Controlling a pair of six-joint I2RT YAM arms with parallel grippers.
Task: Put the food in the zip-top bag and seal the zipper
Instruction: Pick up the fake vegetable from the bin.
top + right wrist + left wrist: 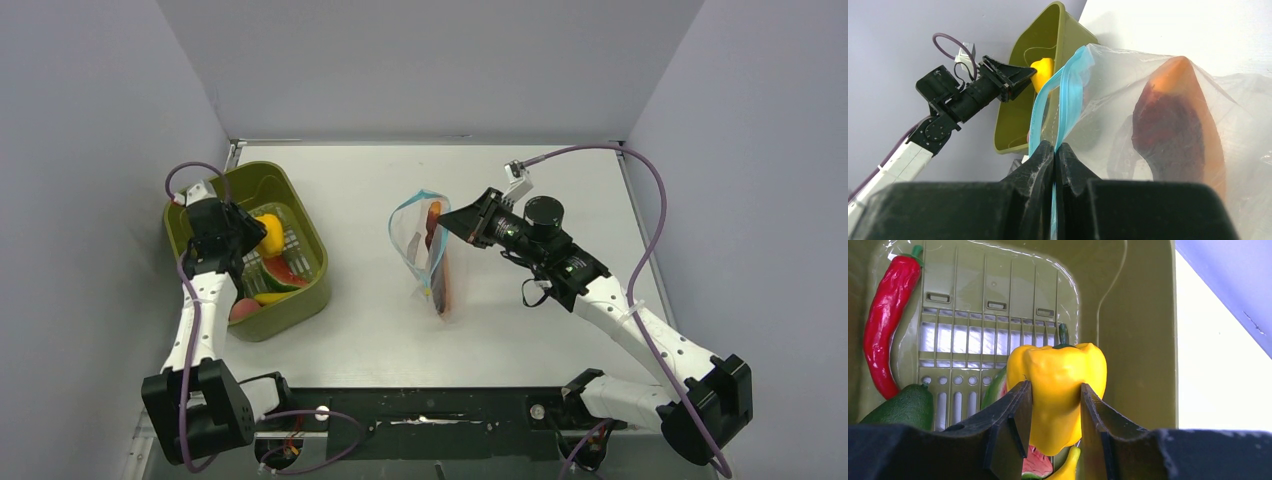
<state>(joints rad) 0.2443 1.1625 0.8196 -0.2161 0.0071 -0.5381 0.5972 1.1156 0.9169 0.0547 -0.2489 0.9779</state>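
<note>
Left tool: my left tool (1054, 390) pinches a yellow pepper (1058, 370) by its sides, stem up, over the bin's slatted floor.
Bin: an olive-green bin (313, 245) sits at the left of the white table (370, 320), close to the side wall.
Food in bin: a red chilli (885, 325) lies along one wall. A dark green avocado (903, 405) sits at its lower end. A watermelon slice (285, 272) lies under the pepper, and a peach (243, 308) sits in the near corner.
Bag: the clear zip-top bag (425, 245) stands on edge at mid-table, well apart from the bin.
Inside bag: I can see one orange and dark red piece (1173, 120) through the plastic. What kind it is I cannot tell.
Zipper: the light-blue zipper (1068, 90) is unsealed, and its two strips bow apart into an open loop at the mouth.
Right tool: my right tool (1054, 150) is pressed together on the zipper strip at the bag's right-hand edge and holds the mouth up.
</note>
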